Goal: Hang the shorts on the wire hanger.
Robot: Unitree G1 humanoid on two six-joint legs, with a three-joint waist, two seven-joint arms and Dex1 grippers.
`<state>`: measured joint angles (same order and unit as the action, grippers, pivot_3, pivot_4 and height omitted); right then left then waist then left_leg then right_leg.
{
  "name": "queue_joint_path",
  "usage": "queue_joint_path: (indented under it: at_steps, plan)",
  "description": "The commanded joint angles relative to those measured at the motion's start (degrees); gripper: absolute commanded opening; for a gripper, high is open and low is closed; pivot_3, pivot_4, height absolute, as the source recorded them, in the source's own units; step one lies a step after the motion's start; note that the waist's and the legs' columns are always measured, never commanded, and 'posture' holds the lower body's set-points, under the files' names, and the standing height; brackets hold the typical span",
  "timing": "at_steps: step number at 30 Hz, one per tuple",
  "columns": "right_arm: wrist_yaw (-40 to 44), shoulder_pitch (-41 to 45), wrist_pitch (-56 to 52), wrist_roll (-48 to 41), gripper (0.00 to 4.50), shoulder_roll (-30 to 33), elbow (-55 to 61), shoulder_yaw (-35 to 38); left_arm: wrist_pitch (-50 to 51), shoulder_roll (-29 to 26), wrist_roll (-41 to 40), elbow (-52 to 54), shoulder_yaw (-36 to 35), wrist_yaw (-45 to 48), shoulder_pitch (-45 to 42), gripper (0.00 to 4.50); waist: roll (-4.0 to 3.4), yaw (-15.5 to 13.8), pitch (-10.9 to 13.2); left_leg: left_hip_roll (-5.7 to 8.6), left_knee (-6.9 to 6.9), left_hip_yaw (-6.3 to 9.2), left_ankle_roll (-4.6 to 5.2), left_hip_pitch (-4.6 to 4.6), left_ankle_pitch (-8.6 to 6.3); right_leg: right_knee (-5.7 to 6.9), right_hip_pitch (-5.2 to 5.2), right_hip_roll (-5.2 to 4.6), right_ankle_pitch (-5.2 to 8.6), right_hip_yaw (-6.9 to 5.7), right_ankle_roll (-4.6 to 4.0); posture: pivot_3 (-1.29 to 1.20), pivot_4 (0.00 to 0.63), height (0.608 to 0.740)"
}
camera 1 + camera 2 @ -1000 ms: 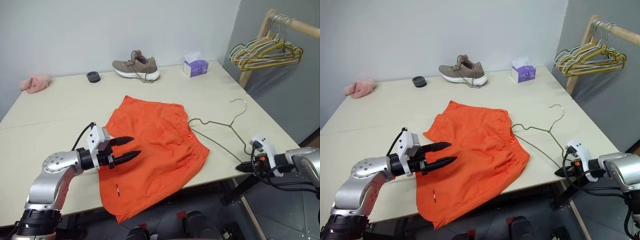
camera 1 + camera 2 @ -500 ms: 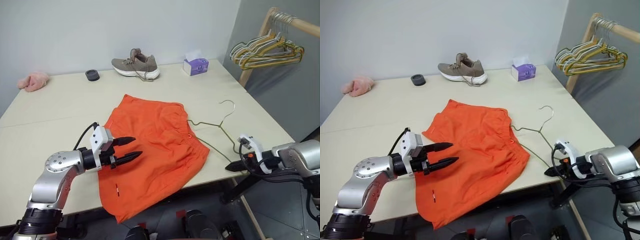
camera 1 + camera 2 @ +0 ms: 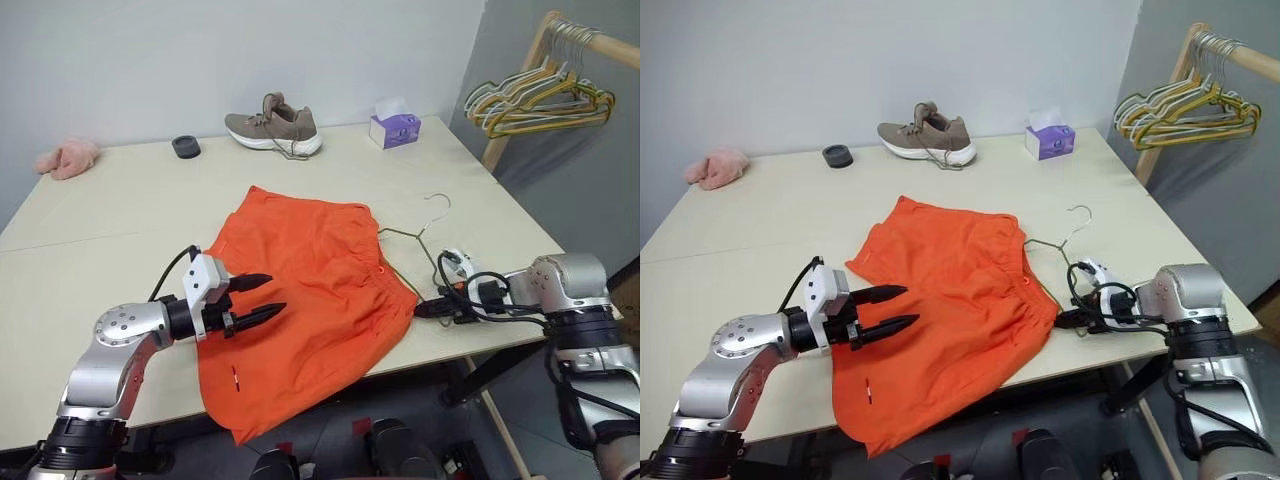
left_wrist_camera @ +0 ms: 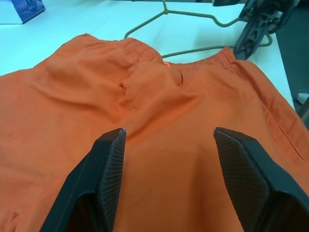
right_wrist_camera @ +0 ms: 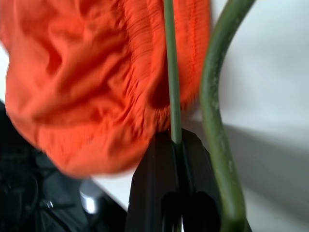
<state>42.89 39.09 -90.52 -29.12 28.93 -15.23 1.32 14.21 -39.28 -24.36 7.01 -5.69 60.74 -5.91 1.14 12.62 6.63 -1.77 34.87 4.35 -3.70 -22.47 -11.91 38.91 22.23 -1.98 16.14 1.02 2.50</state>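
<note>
The orange shorts (image 3: pixel 315 290) lie spread flat on the pale table (image 3: pixel 120 230), with one leg hanging over the near edge. The left gripper (image 3: pixel 262 299) hovers over the left part of the shorts, its two black fingers (image 4: pixel 108 164) standing apart with nothing between them and pointing across the fabric. The right gripper (image 3: pixel 424 308) sits at the table's near right edge, right beside the waistband corner of the shorts, and its fingers are pinched together on the thin wire of the wire hanger (image 3: pixel 418 233). The hanger rests on the table just right of the shorts, its hook pointing toward the far side, one arm of the wire running along the elastic waistband. Farther back on the table stand a brown shoe (image 3: pixel 274 128), a purple tissue box (image 3: pixel 393 128), a small dark round object (image 3: pixel 185 147) and a pink fluffy cloth (image 3: pixel 68 160). Off to the right, a bunch of hangers (image 3: pixel 537 103) hangs from a wooden rack (image 3: pixel 590 42).
</note>
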Motion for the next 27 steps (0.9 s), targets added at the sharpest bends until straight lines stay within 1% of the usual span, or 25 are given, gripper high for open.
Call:
queue_joint_path:
  at_steps: [1, 3, 5, 7, 10, 13, 16, 19, 23, 27]
  plan:
    - [-3.11, 2.14, 2.91, 0.0, 0.0, -2.65, 0.19, 3.34, -1.25, 0.06, -0.16, 0.68, -0.48, -0.21, -1.06, 3.07, -0.01, 0.0, 0.0, 0.0, 0.0, 0.0, 0.0, -0.01, 0.0, 0.0, 0.01, 0.01, 0.0, 0.0, 0.0, -0.19, 0.051, 0.74]
    - [-3.35, 2.11, 4.56, -0.37, 0.0, -3.3, 1.6, 3.07, -1.06, 0.23, -0.32, 0.54, -0.63, -0.52, -1.31, 3.07, -0.01, -0.04, 0.0, 0.0, 0.0, 0.0, 0.0, -0.06, 0.0, 0.0, 0.03, 0.01, 0.0, 0.0, 0.0, -0.19, 0.05, 0.74]
    - [-1.66, 1.09, 9.76, -0.07, 0.0, -2.1, 6.55, -0.62, -0.67, 0.48, -0.28, 0.27, -0.98, -1.48, -1.73, 3.07, -0.04, -0.07, 0.02, 0.0, 0.01, 0.0, 0.0, -0.1, 0.0, -0.01, 0.06, 0.01, 0.0, 0.0, 0.0, -0.19, 0.049, 0.74]
    - [0.85, -0.51, 17.67, 1.92, 0.0, 0.36, 12.04, -5.37, 0.14, 0.69, -0.13, -0.56, -1.54, -3.18, -2.55, 3.07, -0.04, -0.07, 0.02, 0.0, 0.01, 0.01, 0.0, -0.11, 0.0, -0.01, 0.07, 0.0, 0.0, -0.01, 0.01, -0.19, 0.048, 0.74]
    - [1.9, -1.46, 26.28, 4.45, 0.0, 2.23, 17.06, -9.16, 2.25, 1.16, -1.03, -2.53, -3.07, -5.98, -4.69, 3.07, -0.03, -0.06, 0.01, 0.0, 0.01, 0.04, 0.0, -0.11, 0.0, -0.01, 0.07, 0.01, 0.0, -0.05, 0.01, -0.19, 0.047, 0.74]
    - [2.69, -2.05, 33.55, 8.23, 0.0, 4.48, 21.26, -13.81, 0.84, 0.93, -0.77, -5.87, -4.69, -7.02, -7.86, 3.61, -0.03, -0.01, 0.01, 0.0, 0.03, 0.06, 0.0, -0.11, 0.0, 0.0, 0.07, 0.01, -0.01, -0.06, 0.02, -0.2, 0.044, 0.74]
    - [3.77, -2.81, 39.28, 11.96, 0.0, 6.66, 23.74, -18.21, -0.59, -0.5, -0.77, -9.66, -6.55, -6.82, -12.23, 4.47, -0.01, -0.01, 0.0, 0.0, 0.05, 0.05, -0.01, -0.11, 0.0, -0.01, 0.07, 0.01, -0.01, -0.06, 0.03, -0.2, 0.041, 0.74]
    - [4.73, -3.46, 44.9, 15.94, 0.0, 8.56, 25.09, -21.8, -2.55, -3.39, -0.3, -13.26, -7.36, -4.13, -16.5, 4.47, 0.01, 0.02, -0.01, 0.0, 0.05, 0.07, -0.01, -0.13, 0.01, -0.01, 0.09, 0.01, -0.01, -0.08, 0.03, -0.2, 0.038, 0.74]
    - [5.97, -3.58, 53.94, 22.3, 0.0, 10.97, 25.28, -25.7, -7.45, -7.67, 2.39, -17.56, -5.44, 1.36, -20.41, 4.47, 0.0, 0.09, -0.01, 0.0, 0.04, 0.03, -0.02, -0.12, 0.01, -0.04, 0.09, 0.0, -0.01, -0.04, 0.03, -0.19, 0.034, 0.74]
    - [6.71, -3.76, 57.54, 25.22, 0.0, 11.04, 25.06, -26.49, -12.78, -9.3, 5.87, -21.99, -3.18, 4.62, -24.04, 4.47, 0.03, -0.01, -0.03, 0.0, 0.04, 0.05, -0.02, -0.13, 0.01, -0.02, 0.08, -0.01, -0.01, -0.08, 0.03, -0.19, 0.031, 0.74]
